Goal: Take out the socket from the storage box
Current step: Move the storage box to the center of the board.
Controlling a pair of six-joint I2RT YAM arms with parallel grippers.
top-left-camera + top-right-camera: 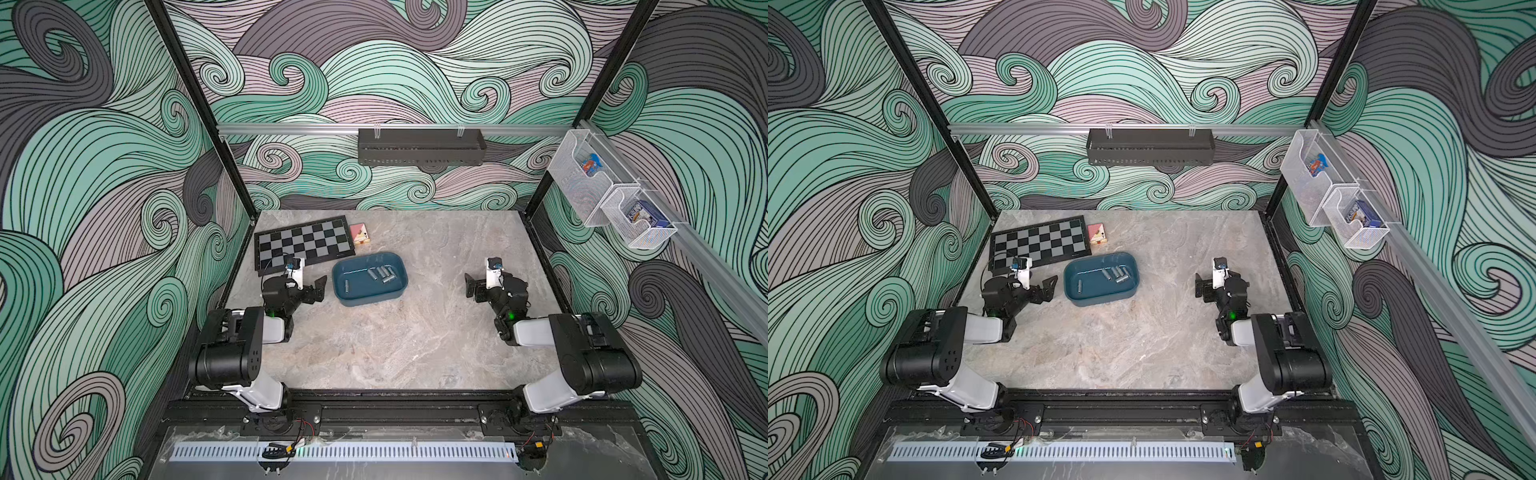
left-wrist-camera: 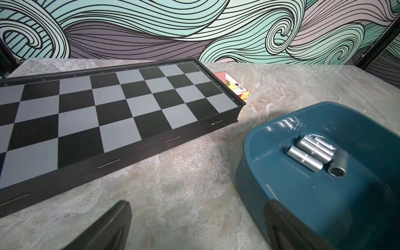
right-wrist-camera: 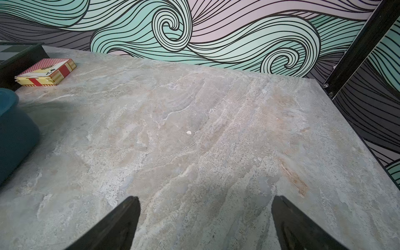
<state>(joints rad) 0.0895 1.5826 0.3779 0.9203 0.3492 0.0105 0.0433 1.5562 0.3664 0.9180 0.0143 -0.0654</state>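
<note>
**A:** Anyone find readable text here? All we get is the card box (image 2: 236,85): red patterned back and a black "A" with a spade on its face. The right wrist view shows a printed word on top of it, too blurry for us.

**B:** Same for us. The chessboard (image 1: 305,243) has tiny letters and digits round its frame, but we can't read them with any confidence.

**A:** Okay, so where's the actual stuff? We see the dark teal storage box (image 1: 374,296) sitting on the tabletop (image 1: 395,340) with the sockets (image 1: 382,274) inside. They lie on their sides, bunched together in the part of the box away from the left tool (image 1: 322,289). One darker socket (image 2: 337,164) shows its hex opening. A lone socket (image 1: 348,286) lies apart from the bunch, nearer the wall on the left tool's side.

**B:** Yep. The left tool is just beside that short wall, jaws spread wide, nothing in them. In its wrist view one finger (image 2: 281,218) overlaps the box's corner, and we can't tell whether it touches. The right tool (image 1: 468,286) is well apart from the box on the opposite side, jaws also parted wide and empty, over bare tabletop. The chessboard and card box sit just beyond the box's far side, with the card box right beside the board's short end.
</note>
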